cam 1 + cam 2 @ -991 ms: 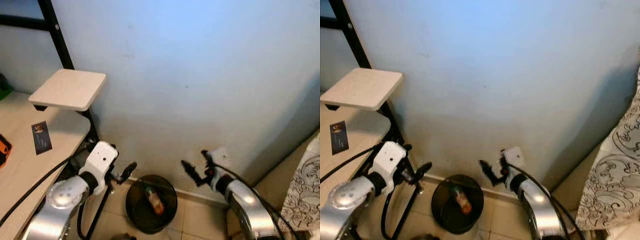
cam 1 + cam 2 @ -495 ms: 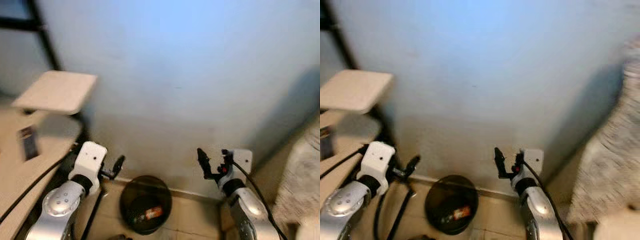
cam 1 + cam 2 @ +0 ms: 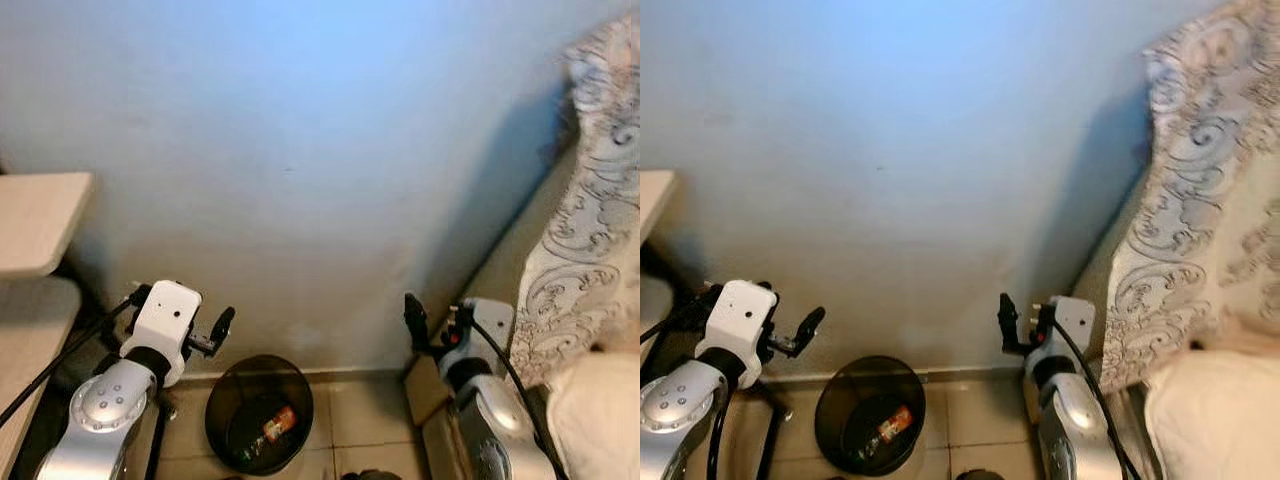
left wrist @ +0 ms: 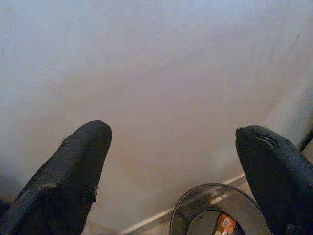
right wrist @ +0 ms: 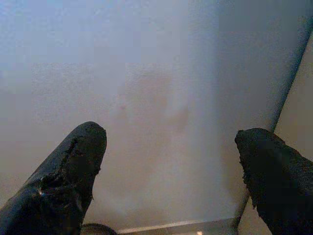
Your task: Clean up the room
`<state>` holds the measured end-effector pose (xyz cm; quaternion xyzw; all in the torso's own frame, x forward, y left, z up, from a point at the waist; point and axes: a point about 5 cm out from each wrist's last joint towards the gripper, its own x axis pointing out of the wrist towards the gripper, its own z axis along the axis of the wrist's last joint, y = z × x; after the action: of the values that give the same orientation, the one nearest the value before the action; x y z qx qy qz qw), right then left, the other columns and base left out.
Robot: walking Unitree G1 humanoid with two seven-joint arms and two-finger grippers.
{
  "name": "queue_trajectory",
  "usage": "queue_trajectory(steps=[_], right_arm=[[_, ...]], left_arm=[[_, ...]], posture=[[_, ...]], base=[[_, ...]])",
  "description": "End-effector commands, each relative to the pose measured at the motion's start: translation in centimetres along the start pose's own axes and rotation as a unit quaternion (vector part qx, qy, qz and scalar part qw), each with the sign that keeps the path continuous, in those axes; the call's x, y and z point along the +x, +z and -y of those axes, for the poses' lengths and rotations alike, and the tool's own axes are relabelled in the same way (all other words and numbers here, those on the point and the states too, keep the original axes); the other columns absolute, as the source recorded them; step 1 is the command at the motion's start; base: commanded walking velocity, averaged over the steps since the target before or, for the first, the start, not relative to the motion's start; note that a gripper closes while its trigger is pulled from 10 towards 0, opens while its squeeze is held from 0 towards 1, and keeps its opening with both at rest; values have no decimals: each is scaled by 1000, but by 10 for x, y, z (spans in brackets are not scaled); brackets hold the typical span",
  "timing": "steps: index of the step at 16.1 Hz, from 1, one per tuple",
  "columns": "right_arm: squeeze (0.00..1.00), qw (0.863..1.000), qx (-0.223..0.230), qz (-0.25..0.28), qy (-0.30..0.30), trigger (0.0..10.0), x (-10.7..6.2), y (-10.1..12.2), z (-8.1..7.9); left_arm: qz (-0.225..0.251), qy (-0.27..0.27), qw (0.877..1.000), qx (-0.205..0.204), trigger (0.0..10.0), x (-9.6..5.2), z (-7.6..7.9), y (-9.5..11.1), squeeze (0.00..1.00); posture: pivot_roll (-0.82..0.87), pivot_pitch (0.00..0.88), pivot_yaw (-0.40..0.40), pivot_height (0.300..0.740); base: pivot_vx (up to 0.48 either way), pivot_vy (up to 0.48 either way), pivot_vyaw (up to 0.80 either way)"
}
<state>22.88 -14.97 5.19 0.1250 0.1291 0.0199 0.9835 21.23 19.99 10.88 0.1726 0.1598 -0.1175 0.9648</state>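
Both grippers, left [image 4: 171,161] and right [image 5: 168,166], are held spread and empty on either side of the floor-standing waste bin [image 3: 258,415], litter already inside it.

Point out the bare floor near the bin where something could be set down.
Bare tile floor lies right of the black bin, between it, the wall's base and the right pincer. The bin already holds a wrapper. It is crowded to the bin's left, where cables and the left pincer meet the desk, and at the far right by the patterned bedspread.
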Motion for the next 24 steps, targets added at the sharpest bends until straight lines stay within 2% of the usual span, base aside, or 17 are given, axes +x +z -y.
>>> queue_trajectory(steps=[1, 6, 9, 11, 15, 17, 18, 20, 24], right_arm=[[1000, 1000, -5, 3, 10, 10000, 3, 5, -1], [1000, 999, -21, 2, 25, 10000, 4, 7, -3], [1000, 999, -25, -5, 29, 10000, 2, 6, -4], [1000, 999, -24, -9, 27, 10000, 3, 5, -3], [1000, 999, -28, 6, 35, 10000, 11, 12, -7], [1000, 999, -29, 4, 34, 10000, 9, 12, -8], [1000, 998, -62, 7, 27, 10000, 7, 12, -8], [1000, 998, -53, 9, 43, 10000, 4, 14, -9], [1000, 999, -43, 8, 19, 10000, 1, 17, 2]], left_arm=[[0, -1, 1000, 4, 10000, 2, 0, 2, 0], [6, 15, 1000, -21, 10000, 8, 2, 8, 0], [-3, 19, 999, -34, 10000, 7, 4, 3, 0], [-6, 19, 999, -32, 10000, 7, 5, 3, 0], [5, 17, 1000, 5, 10000, 11, 0, 14, 0], [4, 19, 1000, -6, 10000, 11, 2, 12, 0], [6, 21, 1000, -22, 10000, 10, 5, 11, 0], [4, 23, 999, -41, 10000, 11, 9, 9, 0], [3, 15, 999, -42, 10000, 10, 16, 9, 0]], posture=[[18, 0, -1, 740], [19, 0, -5, 740], [-11, 0, 2, 740], [-5, 0, -1, 740], [17, 0, 7, 740], [11, 0, 0, 740], [-10, 0, -5, 740], [-29, 0, -7, 740], [-23, 0, -11, 740]], base=[[0, 0, -800], [0, 0, -793], [0, 0, -796], [0, 0, -794], [0, 0, -791], [0, 0, -794], [0, 0, -788], [0, 0, -794], [0, 0, -800]])
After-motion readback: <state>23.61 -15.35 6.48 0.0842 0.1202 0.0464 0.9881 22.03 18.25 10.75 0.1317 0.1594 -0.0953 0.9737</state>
